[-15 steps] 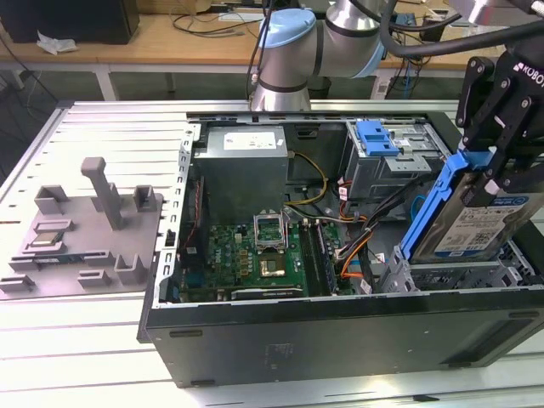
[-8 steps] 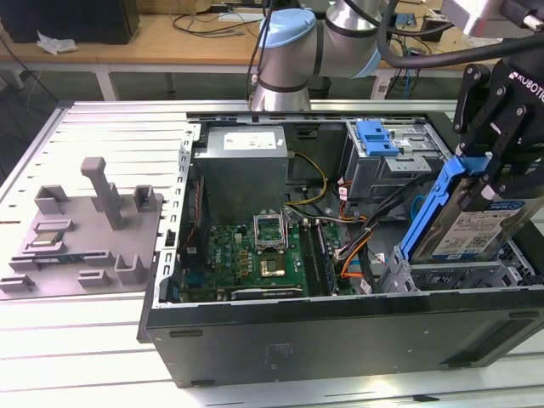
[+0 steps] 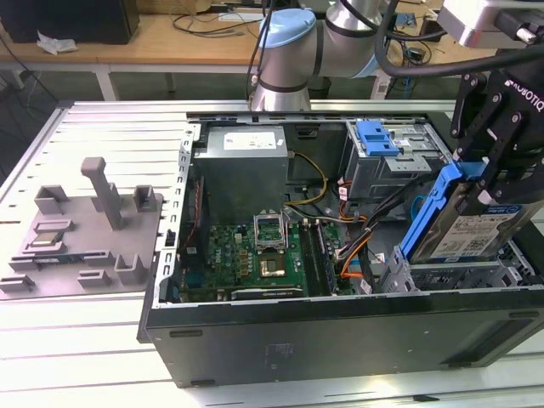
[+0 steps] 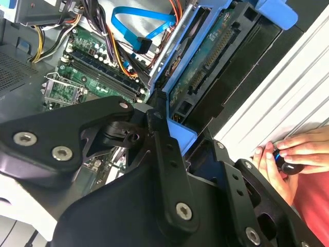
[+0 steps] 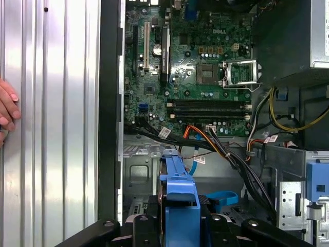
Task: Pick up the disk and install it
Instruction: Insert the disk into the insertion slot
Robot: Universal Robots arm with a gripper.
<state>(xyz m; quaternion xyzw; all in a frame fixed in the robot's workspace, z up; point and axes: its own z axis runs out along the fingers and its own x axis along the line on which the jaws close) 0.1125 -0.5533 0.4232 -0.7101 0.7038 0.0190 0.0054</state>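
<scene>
Disk (image 3: pixel 473 231) is gripped firmly by its blue carrier (image 5: pixel 180 198) in the gripper (image 3: pixel 486 174), tilted steeply above the drive cage (image 3: pixel 444 276) at the exterior view's right of the open case (image 3: pixel 340 340). For clean seating, the carrier should be levelled and aligned with the cage, with cables (image 5: pixel 226 149) beyond avoided and the person's hand (image 4: pixel 290 154) outside the case minded.

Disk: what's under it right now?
Held tilted by the gripper, the disk hangs over the grey metal drive cage in the open case. The disk hides the cage floor beneath.
</scene>
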